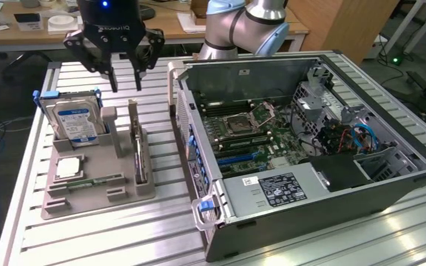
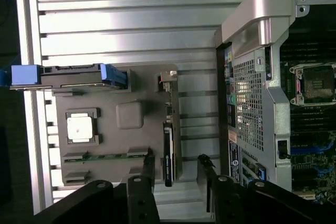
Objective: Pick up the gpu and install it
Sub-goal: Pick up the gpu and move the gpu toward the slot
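Note:
The gpu [image 1: 135, 143] is a thin dark card with a pale metal end bracket. It stands on edge in a slot of the grey holder [image 1: 95, 195] on the table. My gripper [image 1: 126, 83] hangs above the card's far end, open, with nothing between its black fingers. From the wrist view the gpu [image 2: 168, 148] shows edge-on, and my gripper [image 2: 176, 170] straddles its line, one fingertip on each side and well above it. The open computer case [image 1: 309, 138] lies at the exterior view's right, with the motherboard exposed.
On the same holder stand a silver hard drive [image 1: 76, 123] with a blue label, a square processor [image 1: 69, 166] and a narrow green memory stick [image 1: 87, 183]. The case's rear panel [image 2: 252, 93] rises close beside the holder. A desk with clutter sits behind.

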